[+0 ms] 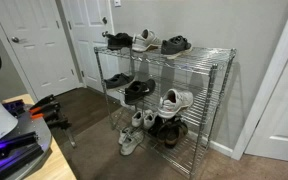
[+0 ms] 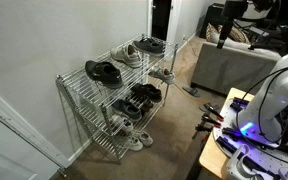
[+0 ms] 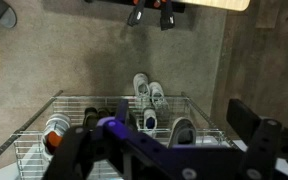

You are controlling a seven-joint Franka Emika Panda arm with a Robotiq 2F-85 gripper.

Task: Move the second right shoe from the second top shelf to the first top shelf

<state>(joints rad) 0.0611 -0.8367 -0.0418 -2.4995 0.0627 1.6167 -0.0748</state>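
A chrome wire shoe rack (image 1: pixel 219 75) stands against the wall and shows in both exterior views (image 2: pixel 72 100). Its top shelf holds a black shoe (image 1: pixel 117 41), a grey-white sneaker (image 1: pixel 145 40) and a dark shoe (image 1: pixel 176 43). The second shelf holds a black shoe (image 1: pixel 117 79), another black shoe (image 1: pixel 137 90) and a white sneaker (image 1: pixel 176 99). My gripper (image 3: pixel 164 125) is open and empty, high up and far from the rack, with the rack (image 3: pixel 199 108) seen beyond its fingers. I can make the gripper out in the second exterior view.
White sneakers (image 1: pixel 132 130) and dark shoes (image 1: pixel 169 128) lie at the rack's bottom level and on the floor. My white arm (image 2: pixel 277 85) stands on a wooden table (image 1: pixel 44 150) with clamps (image 3: pixel 149 14). White doors (image 1: pixel 39 45) are left of the rack. A grey couch (image 2: pixel 224 65) is nearby.
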